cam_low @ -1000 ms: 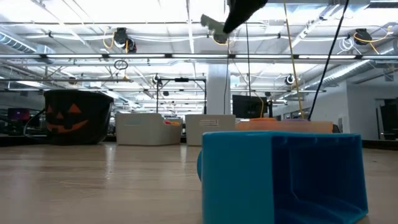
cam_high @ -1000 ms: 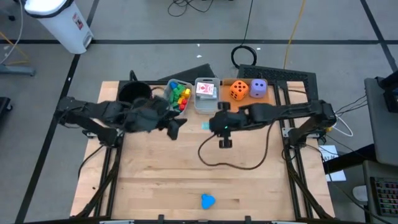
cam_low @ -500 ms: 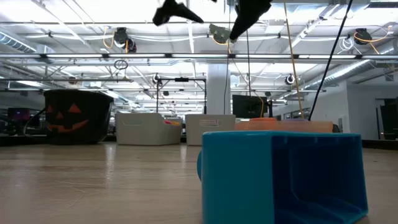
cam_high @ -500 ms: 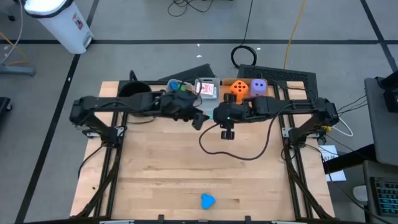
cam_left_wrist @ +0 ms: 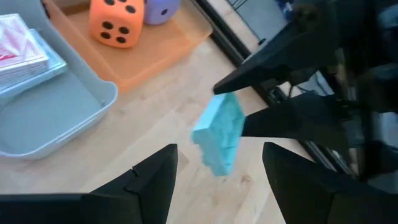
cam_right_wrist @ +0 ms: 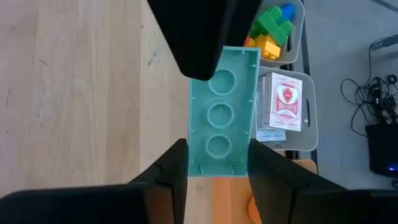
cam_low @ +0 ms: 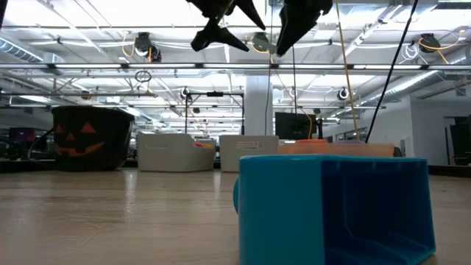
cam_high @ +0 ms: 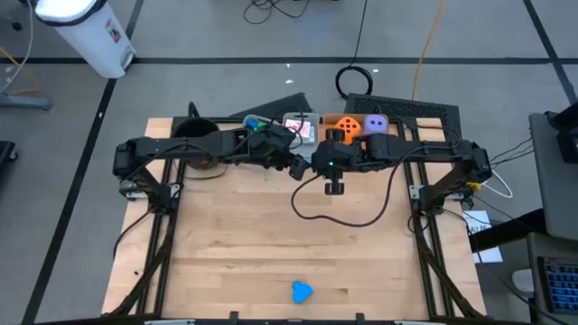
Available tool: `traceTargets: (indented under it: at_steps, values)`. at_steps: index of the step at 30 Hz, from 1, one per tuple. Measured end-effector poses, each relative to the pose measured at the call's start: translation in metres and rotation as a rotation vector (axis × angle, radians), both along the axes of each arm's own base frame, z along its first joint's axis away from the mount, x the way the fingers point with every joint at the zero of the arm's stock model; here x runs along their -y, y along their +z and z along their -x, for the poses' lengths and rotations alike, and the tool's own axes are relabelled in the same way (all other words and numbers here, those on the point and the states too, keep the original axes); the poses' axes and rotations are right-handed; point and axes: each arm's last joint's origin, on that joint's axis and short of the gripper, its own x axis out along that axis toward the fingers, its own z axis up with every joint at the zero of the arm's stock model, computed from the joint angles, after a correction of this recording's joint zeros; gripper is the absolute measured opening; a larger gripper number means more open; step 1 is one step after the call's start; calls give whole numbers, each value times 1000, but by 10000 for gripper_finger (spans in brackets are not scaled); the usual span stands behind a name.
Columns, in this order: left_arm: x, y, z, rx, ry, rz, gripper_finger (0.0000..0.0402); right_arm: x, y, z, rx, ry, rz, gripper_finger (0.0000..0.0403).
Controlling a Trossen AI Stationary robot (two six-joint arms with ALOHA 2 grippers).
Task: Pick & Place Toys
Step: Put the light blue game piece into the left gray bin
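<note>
Over the far middle of the table, just in front of the row of containers, the two arms meet above the wood. The right gripper (cam_right_wrist: 214,158) is clamped on a pale teal block (cam_right_wrist: 222,112) — its fingers (cam_right_wrist: 171,165) press the block's long sides, and the hollow underside with three round sockets faces that wrist camera. The left gripper (cam_left_wrist: 214,168) hangs just beside it with its fingers spread apart and nothing between them; from its wrist the same block (cam_left_wrist: 219,134) shows held between the other arm's dark fingers, clear of the tabletop. From overhead the two grippers sit close together, left gripper (cam_high: 296,168) and right gripper (cam_high: 321,165), almost touching. Behind them along the far edge stand a clear bin (cam_right_wrist: 296,25) of green, yellow and blue blocks (cam_right_wrist: 271,28), a second clear bin (cam_left_wrist: 74,118) with playing cards (cam_right_wrist: 283,102) inside, and an orange tray (cam_left_wrist: 155,59) carrying an orange die (cam_left_wrist: 116,22) and a purple die (cam_high: 376,125) side by side. A black pot (cam_high: 191,134) with a pumpkin face stands at the far left. Well apart from all this, a blue block (cam_high: 301,291) lies alone at the near edge — it fills the foreground of the low view (cam_low: 331,210).
</note>
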Motion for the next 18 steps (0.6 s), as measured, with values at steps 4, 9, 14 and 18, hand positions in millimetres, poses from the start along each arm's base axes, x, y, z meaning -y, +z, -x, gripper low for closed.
traceTargets:
  at_steps: [4,9,14,18]
  values:
    - [-4,-1,1,-7,11,2,241,2,0,0,3,-12,-2,114]
    - [-6,0,1,-3,20,8,241,3,2,-2,41,-29,-12,117]
    - [-6,0,1,1,16,1,241,3,5,-6,96,-36,-16,114]
    - [-7,0,1,1,9,-7,241,3,5,-7,103,-32,-14,116]
